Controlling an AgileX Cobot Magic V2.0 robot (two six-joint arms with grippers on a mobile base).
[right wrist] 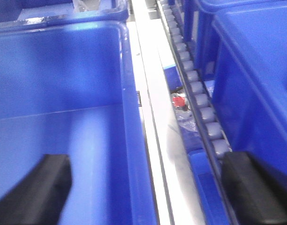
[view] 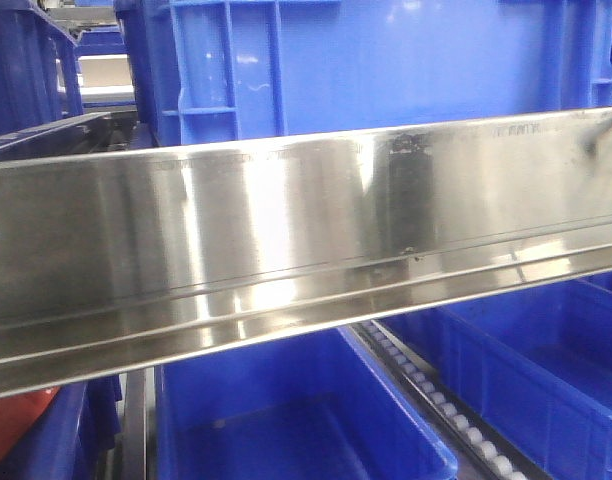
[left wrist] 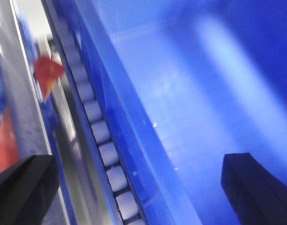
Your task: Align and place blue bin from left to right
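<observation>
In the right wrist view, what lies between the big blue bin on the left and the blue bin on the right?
In the right wrist view, a bare metal rail and a roller track lie between the left bin and right bin.

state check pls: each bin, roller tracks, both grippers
upper blue bin: behind steel rail, upright
lower blue bin: open, appears empty
left gripper: open, straddling bin wall
right gripper: open, straddling bin wall
roller track: bare
steel rail: blocks front view
</observation>
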